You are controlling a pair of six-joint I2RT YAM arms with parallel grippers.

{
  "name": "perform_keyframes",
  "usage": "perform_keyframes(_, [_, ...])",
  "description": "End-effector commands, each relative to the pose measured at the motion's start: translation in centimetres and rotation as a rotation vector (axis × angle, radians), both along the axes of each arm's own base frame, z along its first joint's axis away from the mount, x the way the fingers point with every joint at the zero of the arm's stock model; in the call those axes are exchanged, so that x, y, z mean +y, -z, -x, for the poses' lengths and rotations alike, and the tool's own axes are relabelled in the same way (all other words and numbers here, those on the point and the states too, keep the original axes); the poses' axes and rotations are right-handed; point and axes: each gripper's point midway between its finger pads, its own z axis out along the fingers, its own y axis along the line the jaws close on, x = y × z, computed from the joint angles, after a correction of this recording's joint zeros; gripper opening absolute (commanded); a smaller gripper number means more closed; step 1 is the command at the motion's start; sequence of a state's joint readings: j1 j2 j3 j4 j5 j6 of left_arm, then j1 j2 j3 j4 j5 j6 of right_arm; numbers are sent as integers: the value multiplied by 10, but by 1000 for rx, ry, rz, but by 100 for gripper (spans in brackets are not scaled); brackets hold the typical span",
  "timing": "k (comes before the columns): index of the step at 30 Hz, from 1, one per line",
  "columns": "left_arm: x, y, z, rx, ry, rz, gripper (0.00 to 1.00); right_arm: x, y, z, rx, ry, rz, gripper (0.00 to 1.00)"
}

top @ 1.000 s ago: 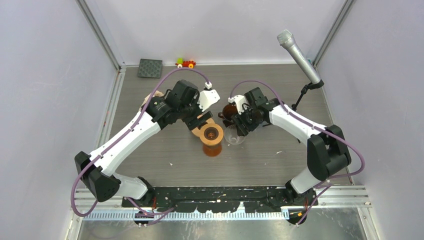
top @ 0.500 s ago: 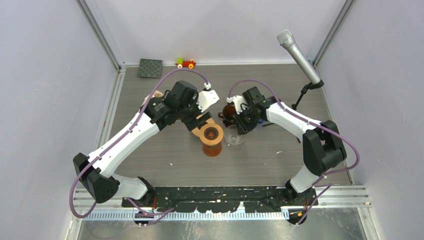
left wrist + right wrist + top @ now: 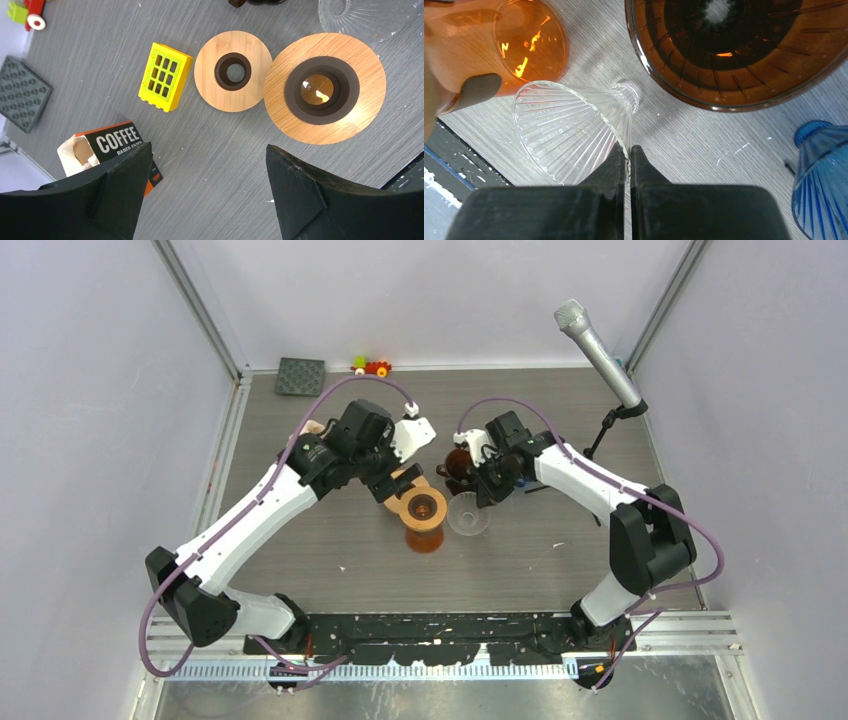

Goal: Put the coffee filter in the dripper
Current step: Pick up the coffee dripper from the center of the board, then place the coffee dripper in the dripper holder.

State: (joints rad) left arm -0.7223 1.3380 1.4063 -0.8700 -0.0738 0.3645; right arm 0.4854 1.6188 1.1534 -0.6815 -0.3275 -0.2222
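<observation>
The left arm (image 3: 260,505) rises from its base at 7 o'clock and reaches toward 1 o'clock. Its wrist is bent so the left hand (image 3: 207,155) faces downward, fingers spread wide with nothing between them. The right arm (image 3: 580,480) folds up from 5 o'clock and stretches toward 10 o'clock. The right hand (image 3: 629,150) is pinched tight on the rim of a clear glass dripper (image 3: 569,125).

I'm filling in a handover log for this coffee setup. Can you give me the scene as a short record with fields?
left claw: open, holding nothing, near the coffee filter box
right claw: shut on the rim of the clear dripper
filter: none visible in the clear dripper
other drippers: amber dripper, blue dripper
also on table: yellow block, wood-collared carafe
</observation>
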Motion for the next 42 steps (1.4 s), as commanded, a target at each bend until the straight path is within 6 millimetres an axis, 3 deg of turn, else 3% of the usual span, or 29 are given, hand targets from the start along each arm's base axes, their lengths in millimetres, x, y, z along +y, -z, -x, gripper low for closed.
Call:
perform_keyframes(1, [2,-19,-10,20,-51,91,86,3,-47,-3,-110,5,-57,1])
perform_keyframes(5, [4,-26,-16,43,-68,162,88,-3,-78,5,-161,-5,-73,1])
perform_keyframes(9, [10,-37,-25,49,-122,246,94,-8,-122,12,-239,-5,-105,1])
perform_keyframes(13, [20,-51,-41,80,-217,379,97,1,-176,21,-276,-12,-206,0])
perform_keyframes(17, [29,-62,-54,92,-284,480,97,18,-205,27,-260,-21,-282,1])
perform_keyframes(20, [31,-68,-58,89,-306,516,98,35,-208,31,-229,-44,-294,0])
perform_keyframes(30, [40,-76,-50,40,-326,544,100,83,-189,45,-105,-142,-270,1])
perform_keyframes(42, [48,-63,-30,-13,-302,562,100,103,-173,39,-22,-124,-238,1])
